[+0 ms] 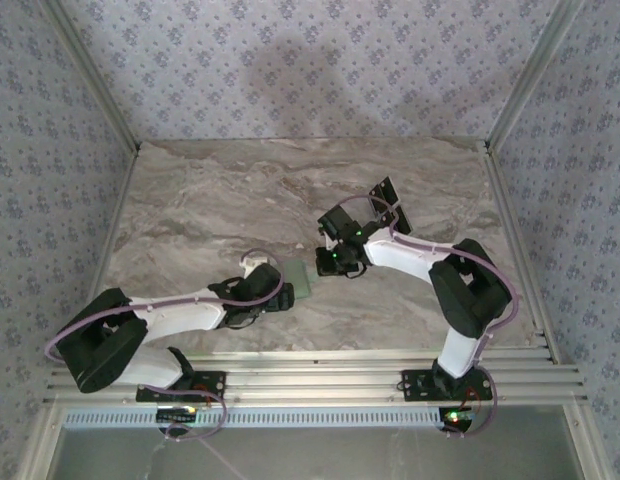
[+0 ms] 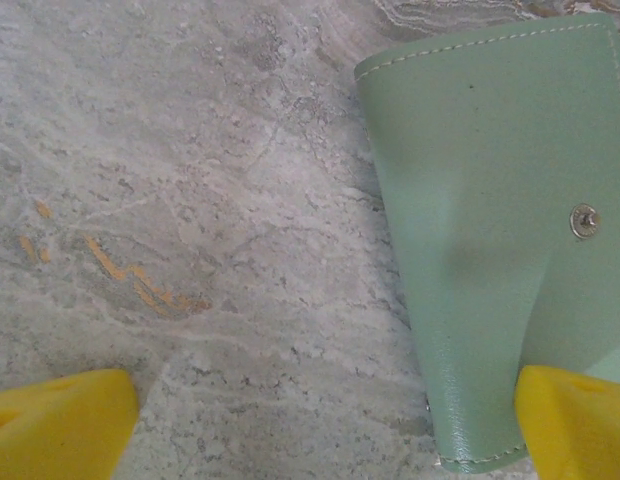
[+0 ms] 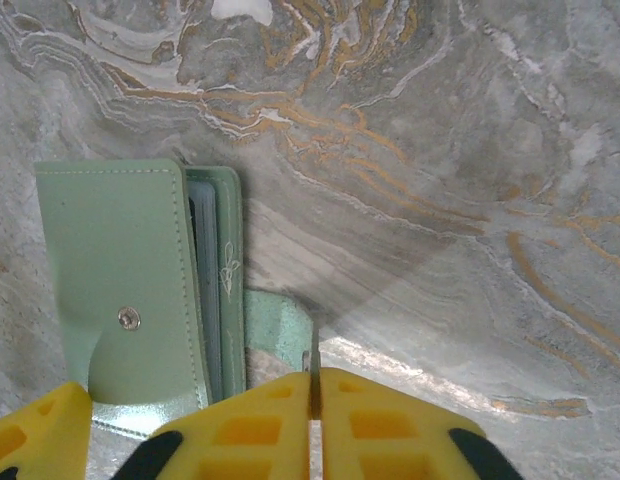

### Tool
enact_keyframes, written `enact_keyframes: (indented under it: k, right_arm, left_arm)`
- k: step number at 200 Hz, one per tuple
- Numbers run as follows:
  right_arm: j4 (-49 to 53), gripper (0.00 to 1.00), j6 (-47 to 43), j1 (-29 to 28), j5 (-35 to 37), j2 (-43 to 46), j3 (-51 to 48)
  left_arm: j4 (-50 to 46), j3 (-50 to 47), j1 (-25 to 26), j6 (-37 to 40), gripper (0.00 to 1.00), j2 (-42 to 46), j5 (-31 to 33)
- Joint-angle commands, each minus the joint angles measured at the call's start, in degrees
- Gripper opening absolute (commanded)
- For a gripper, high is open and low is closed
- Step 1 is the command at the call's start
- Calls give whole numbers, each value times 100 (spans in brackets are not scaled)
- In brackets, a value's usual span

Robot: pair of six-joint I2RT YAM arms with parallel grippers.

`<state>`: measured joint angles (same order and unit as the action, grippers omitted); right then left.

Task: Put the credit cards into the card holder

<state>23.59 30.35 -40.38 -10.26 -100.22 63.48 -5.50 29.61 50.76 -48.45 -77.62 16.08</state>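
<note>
1. Right gripper was pressed shut at the tab; card holder lay just ahead-left. Grip on tab unclear.
2. Left gripper gaped wide, one finger on the holder's corner.
3. Likely step: opening the holder. Next move needs the flap lifted.

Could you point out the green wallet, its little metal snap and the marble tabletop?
Pale green leather card holder (image 3: 120, 270): right wrist view, front flap.
Round metal snap (image 3: 129, 318): right wrist view, its centre.
Grey marble table (image 1: 240, 190): top external view, bare middle.
</note>
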Motion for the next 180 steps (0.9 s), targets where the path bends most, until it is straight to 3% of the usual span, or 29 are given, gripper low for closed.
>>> enact_keyframes:
  k: [1,46,67,85,144,180]
  right_arm:
    - [41,9,-68,47,7,-111,158]
    - [-15,12,-73,76,-79,-183,136]
    - [-74,9,-60,90,-146,-208,129]
    - [-107,0,-56,92,-199,-184,116]
    - [-271,0,93,-28,-547,364,31]
    - [-356,0,188,-194,-733,221,204]
  left_arm:
    - [57,-227,-100,28,99,-208,-241]
    - [127,-227,-108,39,99,-261,-285]
    - [162,-247,-109,37,99,-296,-305]
    - [202,-262,-110,45,99,-297,-312]
    - [310,-337,-121,79,99,-283,-385]
    - [356,-319,-148,108,98,-345,-447]
